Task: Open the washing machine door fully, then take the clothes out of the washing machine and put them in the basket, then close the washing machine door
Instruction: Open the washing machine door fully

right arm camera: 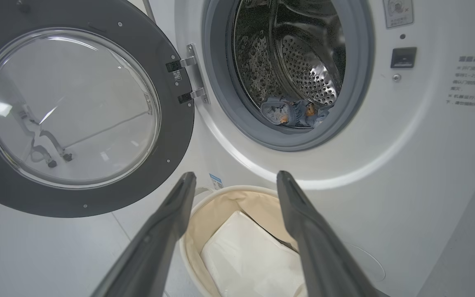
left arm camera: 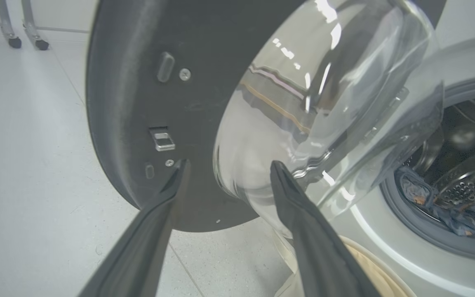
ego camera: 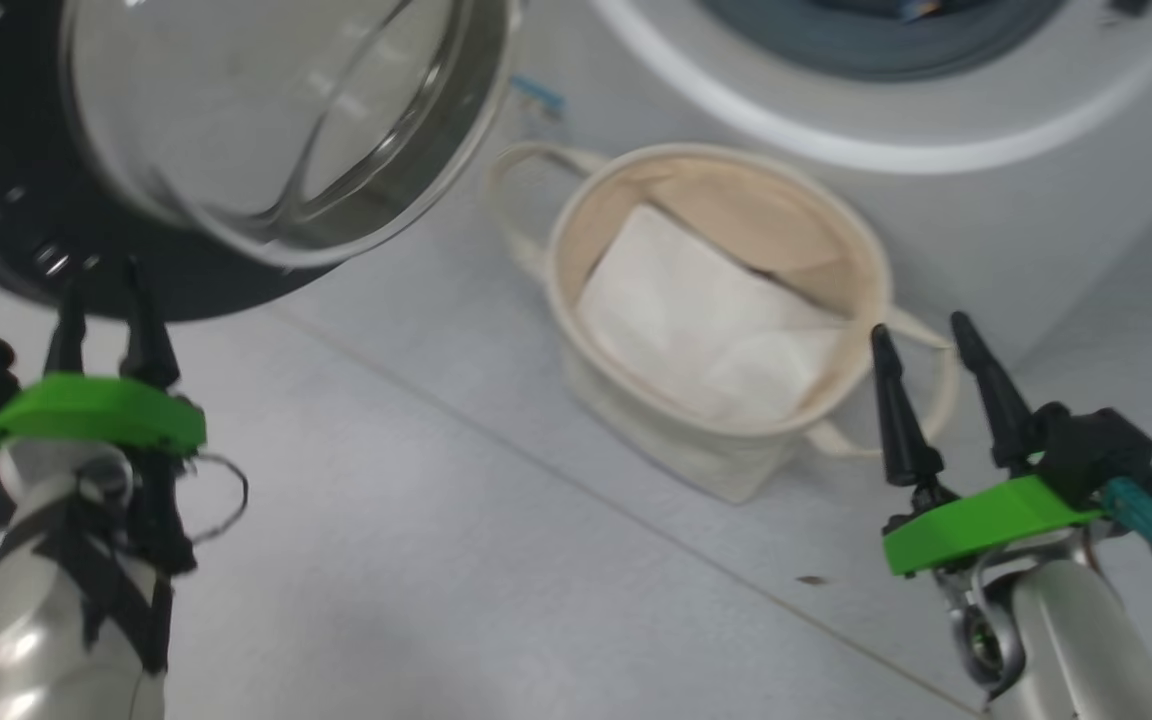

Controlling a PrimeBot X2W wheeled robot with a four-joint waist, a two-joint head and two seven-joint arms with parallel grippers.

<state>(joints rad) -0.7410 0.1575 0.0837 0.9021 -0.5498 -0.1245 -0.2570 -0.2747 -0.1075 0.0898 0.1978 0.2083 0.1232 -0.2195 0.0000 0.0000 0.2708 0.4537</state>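
**Desk:** Head camera first. What do we have?

**Field:** Our left gripper (ego camera: 102,280) is empty with its fingers spread. Its tips sit just under the black rim of the washing machine door (ego camera: 16,220), which is swung out above it. Our right gripper (ego camera: 918,325) is also spread and holds nothing. It is just beside the basket (ego camera: 861,250), where the white sheet (ego camera: 706,330) lies bare. The basket sits ahead of that gripper, close against the washing machine (ego camera: 986,230). We judge it is placed there so a garment needs only a short drop.

**Desk:** And the left wrist?

**Field:** The door's inner face and glass bowl rise straight ahead of the parted fingers. They are near, but we cannot tell whether they touch. Beyond the tips and to their right, the clothes (left arm camera: 427,194) lie in the drum mouth.

**Desk:** The right wrist?

**Field:** The basket is between and below our spread fingers. Above the tips is the open drum, with the blue clothes heaped at its lip. The door stands wide at upper left on its hinge (right arm camera: 192,74). We judge the opening done and the reach for the clothes next. The glass bowl near our left arm is the thing to steer clear of.
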